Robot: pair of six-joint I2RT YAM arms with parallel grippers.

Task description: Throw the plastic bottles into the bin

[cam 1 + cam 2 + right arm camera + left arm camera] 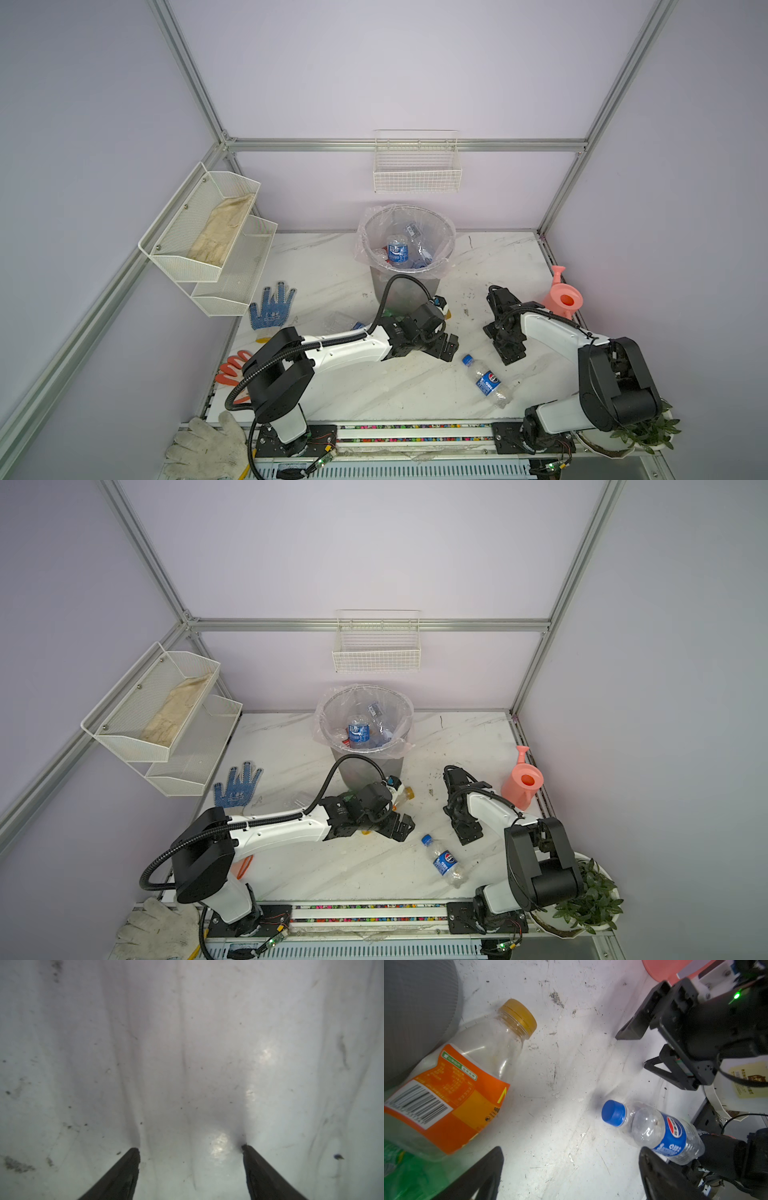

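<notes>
A green bottle [394,1159], cut off at the left wrist view's edge, lies by the orange-label bottle [467,1088] just beside the bin [368,237], both mostly hidden under the left arm [345,347] from above. The left gripper [571,1167] gapes wide, empty. The blue-label bottle [487,381] lies near it. The right gripper [190,1149] stands parted over the table [187,1043].

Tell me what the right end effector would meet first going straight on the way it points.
Probably the bare table: the right end effector is open and points down at it, with nothing visible in between.
</notes>
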